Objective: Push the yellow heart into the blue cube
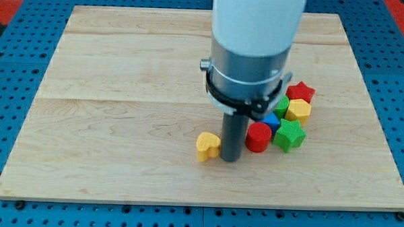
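The yellow heart (207, 145) lies on the wooden board, a little below the board's middle. My tip (231, 159) stands right beside it on the view's right, touching or nearly touching it. The blue cube (271, 120) sits to the right of the rod, mostly hidden by the arm and wedged among other blocks. The rod stands between the heart and the blue cube.
A red cylinder (258, 137) sits just right of my tip. A green star (289, 135), a yellow block (298, 109), a red star (300, 91) and a green block (282, 106) cluster around the blue cube. The wooden board (121, 124) lies on a blue pegboard.
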Action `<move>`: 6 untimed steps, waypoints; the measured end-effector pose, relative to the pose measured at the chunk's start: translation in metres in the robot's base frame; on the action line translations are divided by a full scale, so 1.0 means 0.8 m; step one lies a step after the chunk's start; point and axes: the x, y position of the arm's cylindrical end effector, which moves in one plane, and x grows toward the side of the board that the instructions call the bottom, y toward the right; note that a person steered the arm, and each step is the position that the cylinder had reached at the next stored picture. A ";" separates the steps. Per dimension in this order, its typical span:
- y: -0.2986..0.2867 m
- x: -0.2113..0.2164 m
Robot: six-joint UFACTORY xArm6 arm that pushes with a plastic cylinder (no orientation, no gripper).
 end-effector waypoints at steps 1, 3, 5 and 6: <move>-0.001 0.013; -0.082 0.001; -0.064 -0.064; -0.072 -0.034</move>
